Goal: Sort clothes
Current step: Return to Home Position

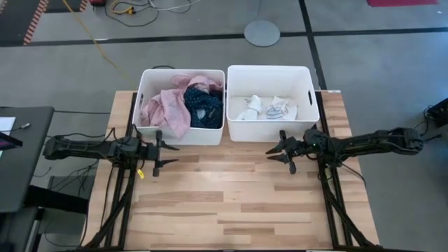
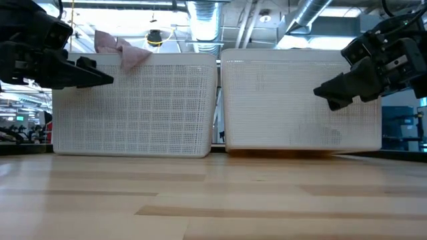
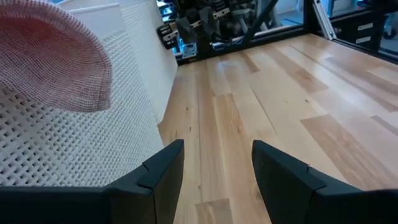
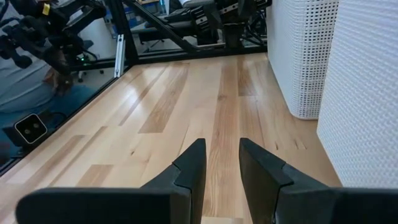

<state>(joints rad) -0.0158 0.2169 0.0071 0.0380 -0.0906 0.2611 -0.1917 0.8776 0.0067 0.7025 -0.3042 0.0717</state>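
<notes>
Two white plastic bins stand side by side at the table's far edge. The left bin (image 1: 148, 129) holds a pink top (image 1: 168, 105), which drapes over its rim (image 3: 56, 56), and a navy dotted piece (image 1: 204, 106) with something dark at its far side. The right bin (image 1: 308, 126) holds small white-grey socks (image 1: 266, 107). The plaid shirt is out of view. My left gripper (image 1: 171, 154) is open and empty in front of the left bin (image 3: 217, 149). My right gripper (image 1: 271, 154) is open and empty in front of the right bin (image 4: 222, 146).
The wooden tabletop (image 1: 224, 203) stretches bare from the grippers to the near edge. The bins' perforated walls (image 2: 133, 107) stand close beside both grippers. A dark side table (image 1: 21, 161) stands beyond the table's left edge.
</notes>
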